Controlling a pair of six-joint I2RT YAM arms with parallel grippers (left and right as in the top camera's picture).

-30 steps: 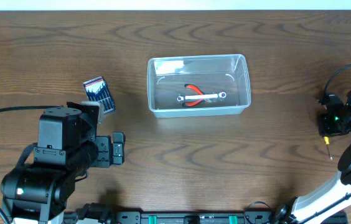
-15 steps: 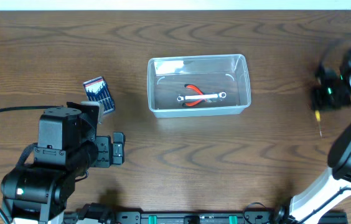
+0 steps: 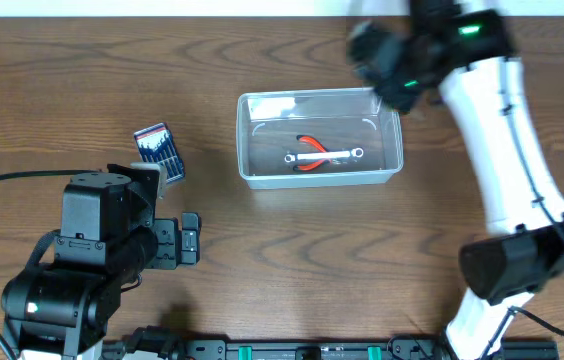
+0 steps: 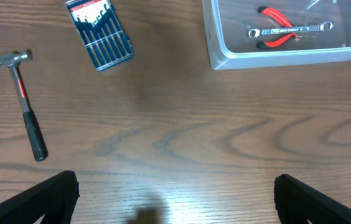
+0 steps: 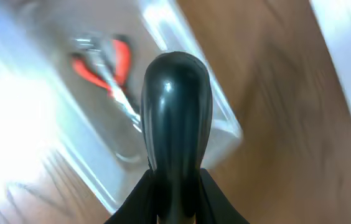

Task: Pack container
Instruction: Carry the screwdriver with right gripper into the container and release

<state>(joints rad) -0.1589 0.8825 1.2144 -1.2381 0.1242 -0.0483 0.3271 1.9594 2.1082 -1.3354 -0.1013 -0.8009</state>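
The container [image 3: 320,178] sits mid-counter with its long axis running left to right, and it already holds a pair of red-handled pliers [image 3: 309,146] with a wrench [image 3: 323,157] laid across them. My right end effector [image 3: 387,65] hangs over its far right corner, so the open tub lies just below me, mostly to my left and toward the near edge. That offset is what I judge the coming move turns on. My wrist view looks straight down past a dark rounded handle [image 5: 175,106] clamped between my fingers. The tub's corner and the pliers show beneath it, though the view is smeared and I cannot tell what tool the handle belongs to. My right arm reaches up the right side of the counter, forearm long and wrist bent down over the rim. My left end effector [image 4: 175,183] is spread wide and holds nothing, high at the near left and well apart from the tub, so the right arm is clearly the nearer one. Out on the left lie a drill-bit case [image 3: 159,150] and a hammer [image 4: 23,102] — both on bare counter, not yet packed.
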